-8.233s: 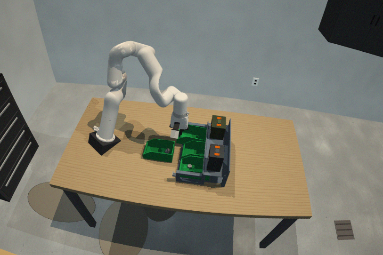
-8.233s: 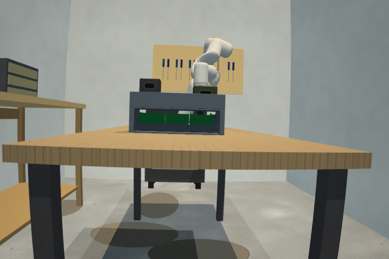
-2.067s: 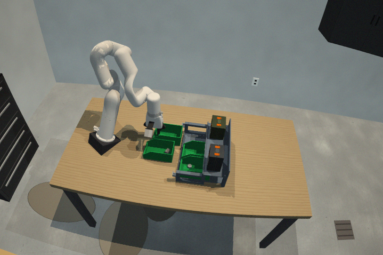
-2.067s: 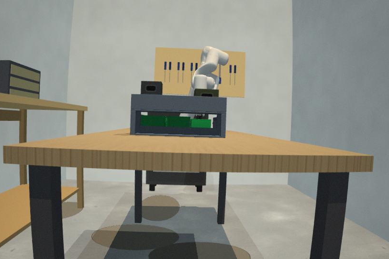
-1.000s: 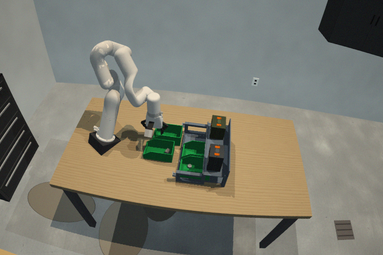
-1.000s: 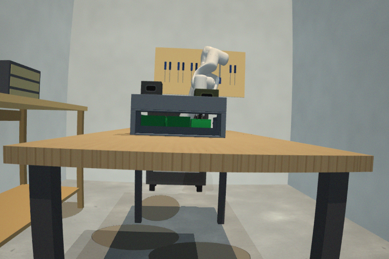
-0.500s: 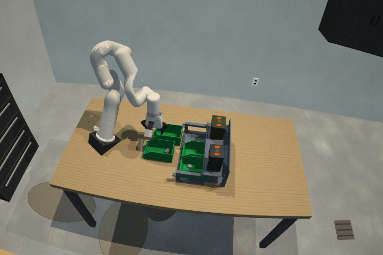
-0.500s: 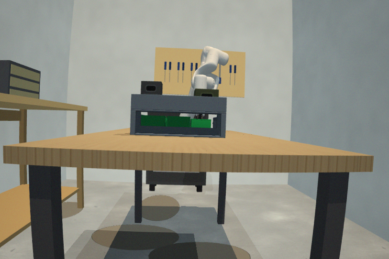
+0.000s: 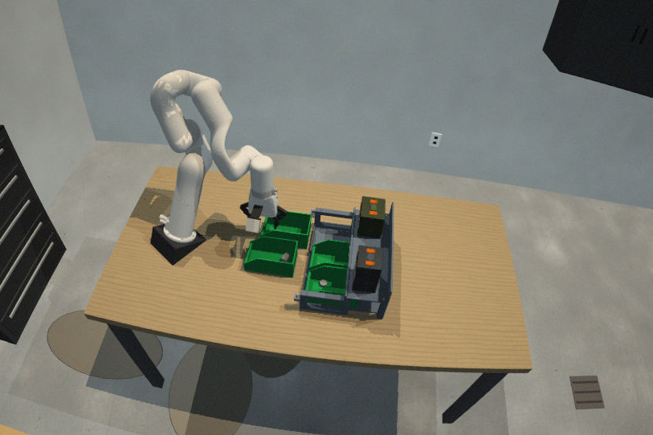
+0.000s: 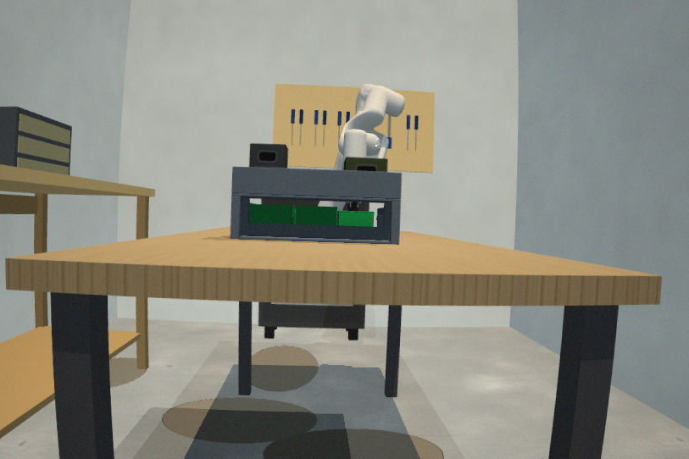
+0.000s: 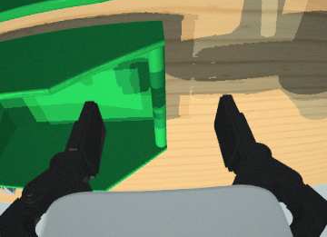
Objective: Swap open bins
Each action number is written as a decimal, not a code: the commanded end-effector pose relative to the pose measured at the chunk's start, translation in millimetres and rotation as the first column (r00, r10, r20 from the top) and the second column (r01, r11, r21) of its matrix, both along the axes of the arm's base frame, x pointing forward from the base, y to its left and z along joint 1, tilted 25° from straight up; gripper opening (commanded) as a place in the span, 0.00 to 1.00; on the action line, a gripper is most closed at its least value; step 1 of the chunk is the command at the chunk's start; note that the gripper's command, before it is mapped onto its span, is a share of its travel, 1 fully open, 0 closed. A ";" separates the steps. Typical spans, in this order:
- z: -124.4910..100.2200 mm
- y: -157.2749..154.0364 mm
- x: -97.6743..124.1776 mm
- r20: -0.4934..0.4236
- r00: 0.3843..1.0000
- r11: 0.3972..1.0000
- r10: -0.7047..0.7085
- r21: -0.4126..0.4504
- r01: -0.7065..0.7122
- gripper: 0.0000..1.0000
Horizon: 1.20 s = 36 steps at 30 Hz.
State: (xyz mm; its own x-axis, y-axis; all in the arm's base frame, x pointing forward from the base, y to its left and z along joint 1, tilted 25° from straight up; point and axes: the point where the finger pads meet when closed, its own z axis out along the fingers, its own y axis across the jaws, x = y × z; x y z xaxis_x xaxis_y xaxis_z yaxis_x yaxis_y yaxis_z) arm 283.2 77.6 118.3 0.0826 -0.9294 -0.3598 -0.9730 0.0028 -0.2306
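The empty green bin (image 9: 299, 237) (image 10: 356, 218) (image 11: 27, 66) stands on the table in front of the shelf's vacant place (image 9: 332, 233), open front toward the arm base. My gripper (image 9: 267, 224) (image 11: 159, 113) is open at its front end: in the wrist view one finger is over the bin's inside, the other outside over the table, the front lip between them. Nothing is gripped. The other table bin (image 9: 258, 264) (image 11: 59, 4) holds a small grey part (image 9: 284, 257) and stands beside it. Whether the fingertips reach below the lip is hard to tell.
The grey shelf (image 9: 323, 308) (image 10: 315, 181) holds two green bins, one in the middle (image 9: 332, 250) and one at the near end (image 9: 336, 281) with a round part. Two dark boxes (image 9: 371, 217) (image 9: 367, 274) stand on its upper board. The two table bins are close together.
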 end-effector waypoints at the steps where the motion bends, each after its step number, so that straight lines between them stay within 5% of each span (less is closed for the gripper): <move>1: 6.8 -2.4 -0.6 0.003 1.000 1.000 0.000 0.000 0.000 0.95; 36: 62.5 -25.2 -14.0 0.003 1.000 1.000 0.000 0.000 0.000 0.95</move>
State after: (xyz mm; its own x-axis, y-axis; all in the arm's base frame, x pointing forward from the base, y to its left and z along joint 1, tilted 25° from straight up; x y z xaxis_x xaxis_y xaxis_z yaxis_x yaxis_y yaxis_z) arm 269.2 53.6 177.1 0.0825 -0.9293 -0.3600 -0.9730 0.0030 -0.2307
